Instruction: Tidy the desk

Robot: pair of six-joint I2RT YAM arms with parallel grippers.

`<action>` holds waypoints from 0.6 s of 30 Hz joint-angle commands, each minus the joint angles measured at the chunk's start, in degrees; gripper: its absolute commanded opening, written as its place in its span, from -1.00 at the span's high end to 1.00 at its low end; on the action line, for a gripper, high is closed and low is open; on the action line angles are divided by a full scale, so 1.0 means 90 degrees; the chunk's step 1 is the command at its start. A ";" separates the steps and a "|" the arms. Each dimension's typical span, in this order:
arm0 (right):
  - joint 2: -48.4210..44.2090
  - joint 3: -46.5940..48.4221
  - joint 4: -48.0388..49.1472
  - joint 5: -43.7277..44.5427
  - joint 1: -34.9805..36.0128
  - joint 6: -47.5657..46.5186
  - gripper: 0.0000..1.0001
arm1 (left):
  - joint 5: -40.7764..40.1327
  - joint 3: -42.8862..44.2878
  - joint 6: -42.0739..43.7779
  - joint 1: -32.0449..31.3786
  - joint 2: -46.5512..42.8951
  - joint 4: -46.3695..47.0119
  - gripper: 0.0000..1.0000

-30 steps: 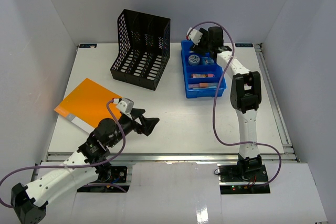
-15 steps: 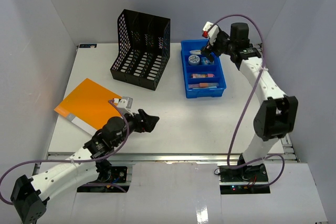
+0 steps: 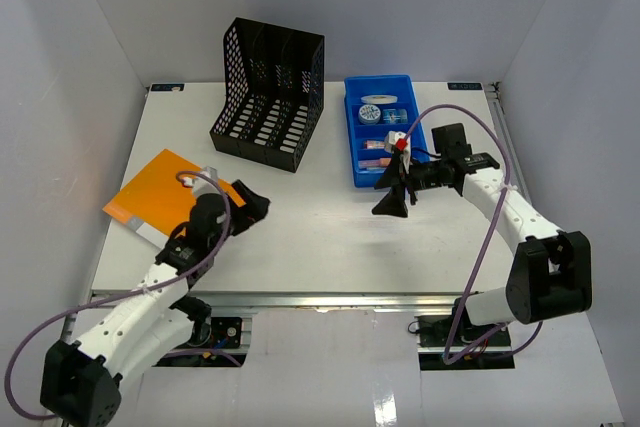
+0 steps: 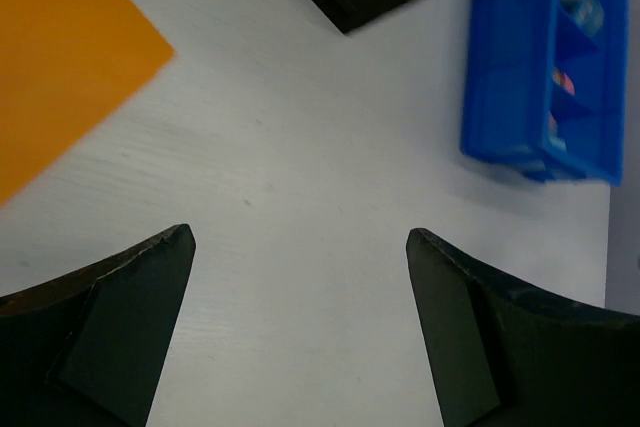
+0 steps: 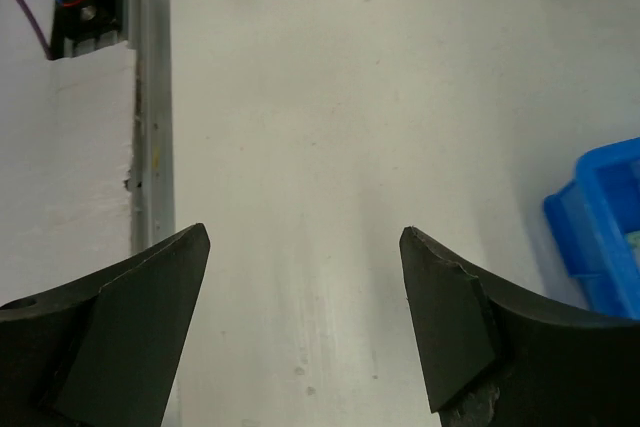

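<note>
White walls close round the large flat white desk (image 3: 330,237) with metal-railed edges, which fills the floor of the enclosure under my top camera. Both of my 2 arms are bolted at its near edge. My left gripper (image 3: 255,209) hangs over the near-left part of the desk, its fingers spread wide with nothing between them; its wrist view shows only bare white surface in the gap. Just beside it, toward the left edge, a flat orange rectangular folder (image 3: 165,197) lies askew on the desk. My right gripper (image 3: 392,202) hovers right of centre, fingers likewise parted and empty, with bare desk below them in its wrist camera. It sits just off the near end of a blue plastic compartment tray (image 3: 352,132), which reaches back toward the far-right corner. The tray's sections hold small items I cannot make out. Left of the tray and apart from it, a black mesh file rack (image 3: 270,92) stands upright near the far edge.
</note>
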 commanded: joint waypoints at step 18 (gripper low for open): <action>-0.1066 -0.0889 0.0849 -0.0263 -0.0016 0.0448 -0.68 | -0.0361 0.1258 -0.1920 0.3361 0.0746 -0.3250 -0.95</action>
